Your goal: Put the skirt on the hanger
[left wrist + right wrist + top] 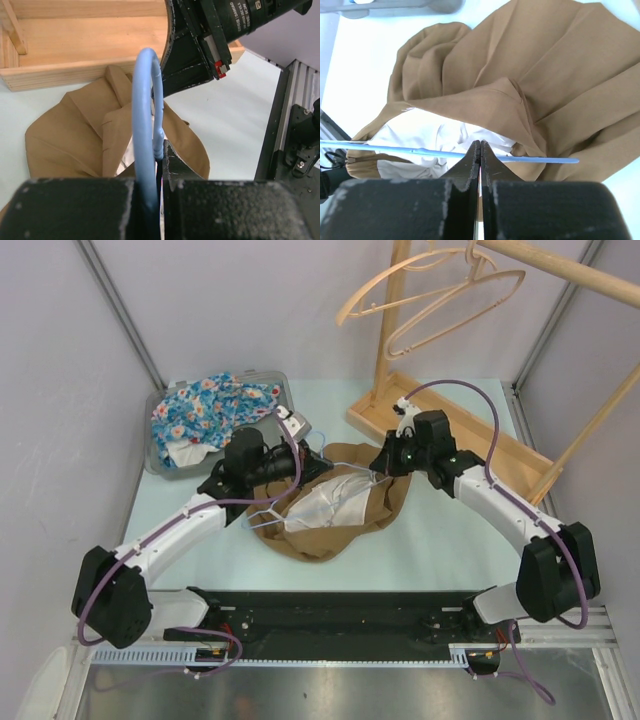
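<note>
The brown skirt (345, 512) lay crumpled mid bench (450, 540), the blue hanger (145, 115) across it. My left pincer (160, 150) clamped the hanger's hook, I judged to steady it. The right pincer (480, 147) sat pinched shut at the bar; on what, I couldn't tell. Grey walls (60, 360) and a wooden rack (440, 430) stood behind.

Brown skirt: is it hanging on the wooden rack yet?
No, the brown skirt lies bunched on the table, in front of the wooden rack and off it.
</note>
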Motion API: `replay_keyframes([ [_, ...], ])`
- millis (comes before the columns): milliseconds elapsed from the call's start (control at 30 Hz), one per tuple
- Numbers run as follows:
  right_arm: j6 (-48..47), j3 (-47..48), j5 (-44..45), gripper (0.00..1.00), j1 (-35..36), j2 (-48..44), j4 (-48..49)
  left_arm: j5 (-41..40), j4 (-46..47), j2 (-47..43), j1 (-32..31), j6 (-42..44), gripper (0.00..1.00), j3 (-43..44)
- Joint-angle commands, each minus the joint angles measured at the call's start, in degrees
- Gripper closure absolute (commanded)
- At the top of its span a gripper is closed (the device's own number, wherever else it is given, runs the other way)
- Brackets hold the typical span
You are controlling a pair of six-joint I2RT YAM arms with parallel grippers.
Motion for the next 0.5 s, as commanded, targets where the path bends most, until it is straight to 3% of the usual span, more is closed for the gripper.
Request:
replay_keyframes([
  [0,1.5,4.5,-0.9,1.0,0.5,-4.5,-1.5,-0.1,6.0,-3.0,0.0,-2.4,1.0,0.3],
  [33,1.5,4.7,-0.6,1.0,0.7,-4.9,-2.4,-0.1,6.6,-3.1,0.0,-2.5,1.0,0.2],
  [167,1.5,6.5,3.3,0.61,0.8,-7.4,-6.0,0.1,6.0,-4.3,0.0,-2.6,1.0,0.8],
  [233,1.4,7.6,5.1,0.49,0.9,-9.0,-8.0,-0.3,5.3,-5.5,0.0,-2.3,1.0,0.9],
  [467,-2.1,10.4,2.0,0.4,-0.3,-17.4,-10.2,-0.3,0.3,-8.7,0.0,-1.1,1.0,5.4],
])
